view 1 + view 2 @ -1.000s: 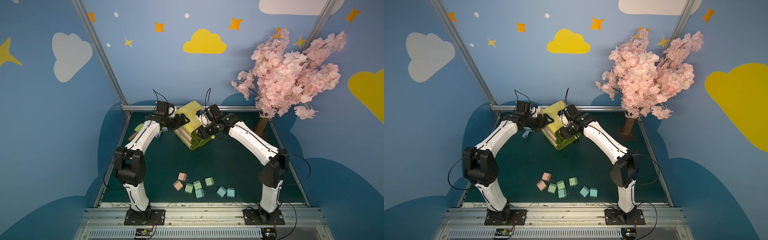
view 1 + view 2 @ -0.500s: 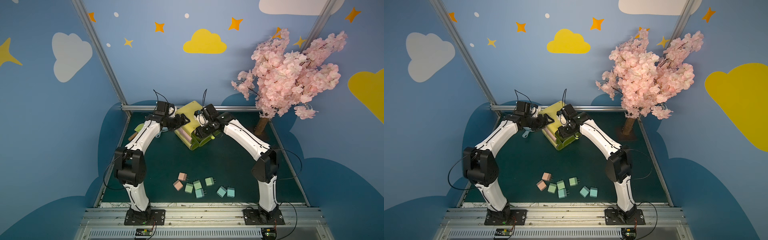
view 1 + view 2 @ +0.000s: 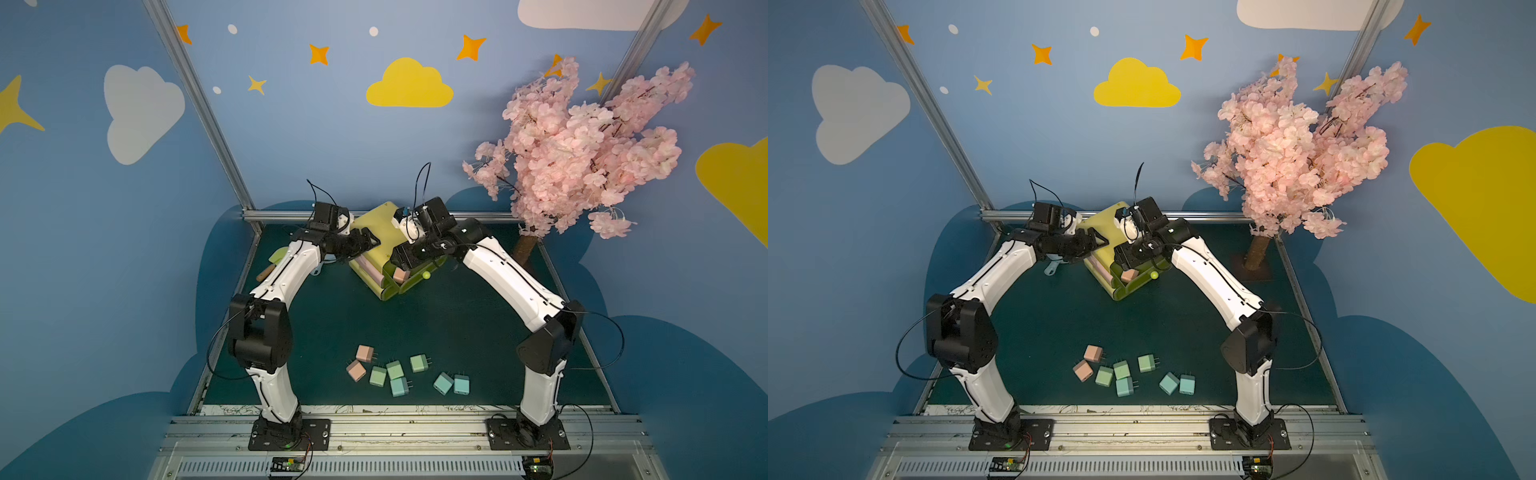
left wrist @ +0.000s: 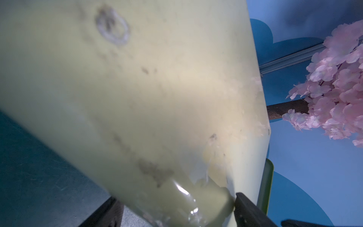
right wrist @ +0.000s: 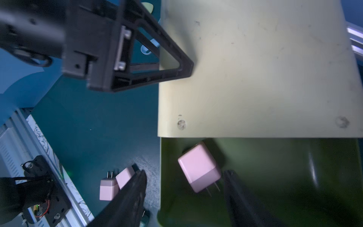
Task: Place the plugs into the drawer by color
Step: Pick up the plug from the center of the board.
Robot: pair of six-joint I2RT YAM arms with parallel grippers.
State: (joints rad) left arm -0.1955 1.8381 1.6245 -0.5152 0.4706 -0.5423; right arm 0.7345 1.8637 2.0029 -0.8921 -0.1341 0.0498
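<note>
Right claw [image 5: 184,174] wider, pink plug [image 5: 198,167] loose

Here's a robot test booth, nursery-style.
Blue walls [image 3: 316,137] with painted clouds [image 3: 409,85] and stars [image 3: 319,54], aluminium posts [image 3: 199,108], a fake blossom tree [image 3: 582,145], arms [image 3: 511,282] bolted to a rail [image 3: 407,432].

1 pink blossom tree [image 3: 582,158] at rear-right corner of green mat [image 3: 449,332], blue walls [image 3: 311,137] w/ clouds [image 3: 409,85] & stars [image 3: 319,54].
</note>
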